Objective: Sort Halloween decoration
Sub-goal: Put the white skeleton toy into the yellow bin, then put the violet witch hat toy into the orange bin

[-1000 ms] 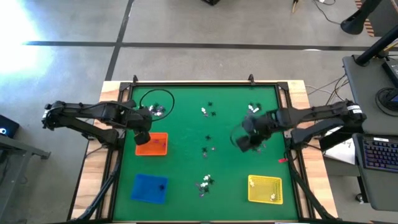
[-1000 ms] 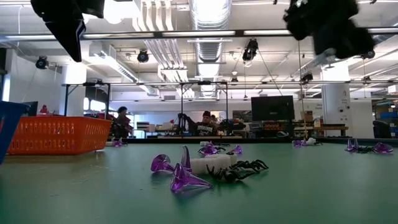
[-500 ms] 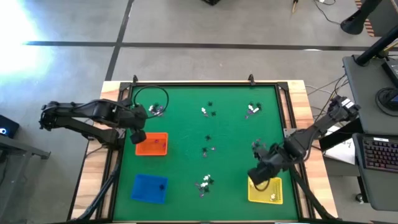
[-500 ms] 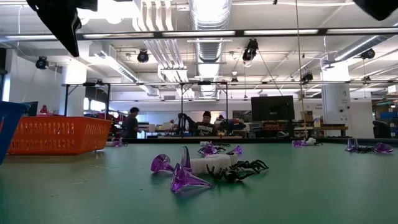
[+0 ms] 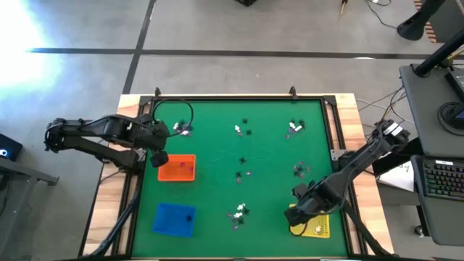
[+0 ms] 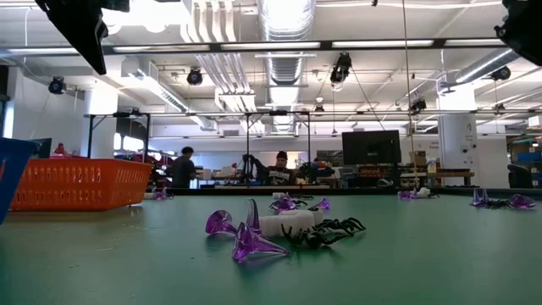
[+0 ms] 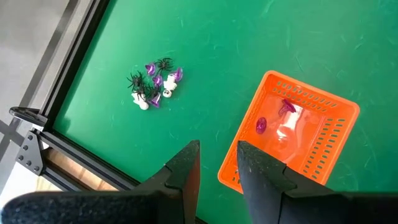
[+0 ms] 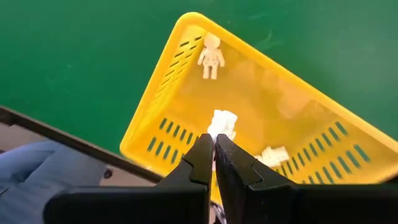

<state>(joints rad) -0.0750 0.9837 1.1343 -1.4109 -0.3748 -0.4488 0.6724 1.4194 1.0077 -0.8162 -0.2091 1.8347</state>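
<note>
Tiny white, black and purple trinkets lie in small piles on the green table, one (image 5: 181,129) at the far left and one (image 5: 238,212) near the front. My left gripper (image 5: 158,150) hangs open above the orange tray's (image 5: 177,168) far left corner; the tray holds purple trinkets (image 7: 283,109). Over the yellow tray's (image 5: 319,226) left end, my right gripper (image 5: 299,215) is shut on a white trinket (image 8: 222,122). Other white trinkets (image 8: 210,56) lie in that tray. My right gripper pinches the white trinket's lower end (image 8: 217,132) between its two fingertips. The fingers come from above, slanting down. Beyond the tips the trinket sticks out, clear of the yellow tray's floor below it.
A blue tray (image 5: 174,217) sits at the near left. More piles lie at the far middle (image 5: 243,130), far right (image 5: 293,128), right (image 5: 301,169) and centre (image 5: 243,174). A black cable loop (image 5: 174,110) lies at the far left. Something blue (image 8: 37,168) shows past the near edge.
My right gripper has swung from the table's right middle toward the near edge and down, turning as it went, and now hangs over the yellow tray. It has stayed shut. In the low view that arm has left most of the picture.
</note>
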